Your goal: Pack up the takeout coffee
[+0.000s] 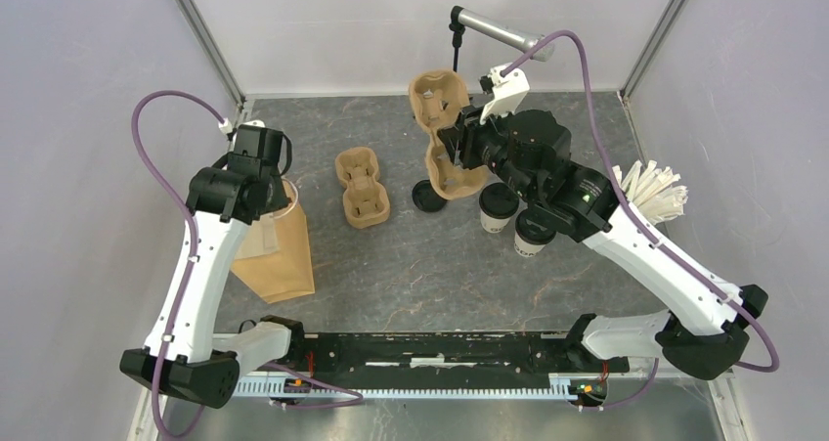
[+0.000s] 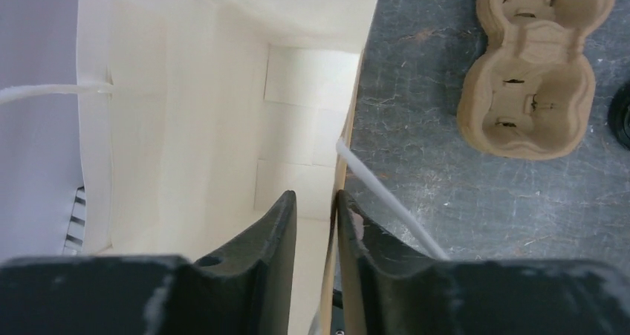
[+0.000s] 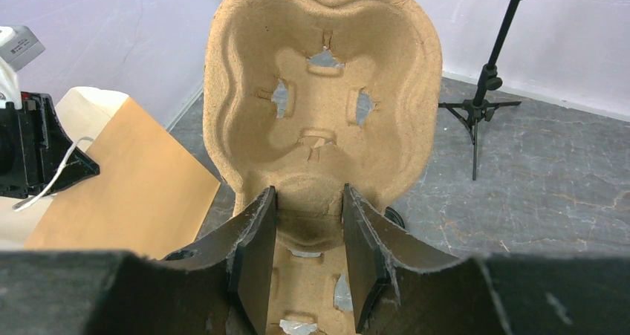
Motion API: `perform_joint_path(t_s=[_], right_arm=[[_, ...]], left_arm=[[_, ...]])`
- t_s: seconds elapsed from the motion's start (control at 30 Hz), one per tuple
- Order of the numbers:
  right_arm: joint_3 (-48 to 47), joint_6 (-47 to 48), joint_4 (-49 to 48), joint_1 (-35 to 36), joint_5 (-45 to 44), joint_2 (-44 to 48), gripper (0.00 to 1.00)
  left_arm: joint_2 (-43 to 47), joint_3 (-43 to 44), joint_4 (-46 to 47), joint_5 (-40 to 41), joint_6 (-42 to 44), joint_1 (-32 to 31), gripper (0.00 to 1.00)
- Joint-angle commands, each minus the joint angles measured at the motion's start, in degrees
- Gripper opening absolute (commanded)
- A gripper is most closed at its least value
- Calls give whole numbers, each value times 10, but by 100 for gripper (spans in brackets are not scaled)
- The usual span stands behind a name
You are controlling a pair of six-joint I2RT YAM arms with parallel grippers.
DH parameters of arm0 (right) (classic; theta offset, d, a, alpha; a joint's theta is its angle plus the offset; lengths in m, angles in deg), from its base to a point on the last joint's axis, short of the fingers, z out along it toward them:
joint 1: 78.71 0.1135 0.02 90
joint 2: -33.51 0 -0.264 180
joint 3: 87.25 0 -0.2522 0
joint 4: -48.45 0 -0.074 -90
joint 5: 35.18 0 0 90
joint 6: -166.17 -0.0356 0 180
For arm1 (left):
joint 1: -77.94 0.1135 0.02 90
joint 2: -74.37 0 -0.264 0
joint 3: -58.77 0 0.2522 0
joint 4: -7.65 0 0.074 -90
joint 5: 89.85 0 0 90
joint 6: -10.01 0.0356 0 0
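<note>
Two takeout coffees, white cups with black lids (image 1: 499,208) (image 1: 534,238), stand on the table right of centre, under my right arm. My right gripper (image 1: 453,148) (image 3: 308,195) is shut on the middle bridge of a brown cup carrier (image 1: 439,99) (image 3: 319,60) and holds it tilted up off the table, left of the cups. My left gripper (image 1: 279,189) (image 2: 316,197) is nearly closed astride the right wall of an upright brown paper bag (image 1: 279,255) (image 2: 186,127), one finger inside and one outside. The bag looks empty inside.
A second brown carrier (image 1: 362,187) (image 2: 531,75) lies flat between the bag and the held carrier. A loose black lid (image 1: 427,197) lies beside the held carrier. A cup of white wrapped straws (image 1: 653,189) stands at the right. A camera stand (image 1: 494,28) (image 3: 483,90) is at the back.
</note>
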Motion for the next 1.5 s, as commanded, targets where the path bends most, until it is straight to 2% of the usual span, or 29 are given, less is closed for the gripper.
perform_joint_path(t_s=[0.0, 0.13, 0.5, 0.73, 0.87, 1.17, 1.33, 1.43, 1.47], right_arm=[[-8, 14, -3, 2, -13, 20, 42], [-10, 16, -1, 1, -13, 23, 42], [-12, 13, 4, 2, -16, 33, 42], [-23, 21, 24, 2, -30, 40, 42], [-22, 25, 43, 1, -49, 58, 42], [-20, 13, 75, 2, -73, 97, 42], [-17, 4, 88, 2, -86, 116, 42], [-15, 4, 90, 2, -98, 126, 42], [-15, 4, 90, 2, -101, 128, 42]], left_arm=[[1, -1, 24, -5, 35, 14, 26], [3, 31, 8, -53, 45, 15, 3], [17, 170, -118, -160, -2, 15, 2], [27, 257, -172, -248, 4, 15, 2], [62, 239, -139, -346, 5, 15, 2], [85, 177, -64, -448, 39, 8, 3], [71, 155, -22, -450, 37, -19, 3], [53, 146, -5, -393, 33, -89, 3], [46, 143, 0, -363, 30, -134, 3]])
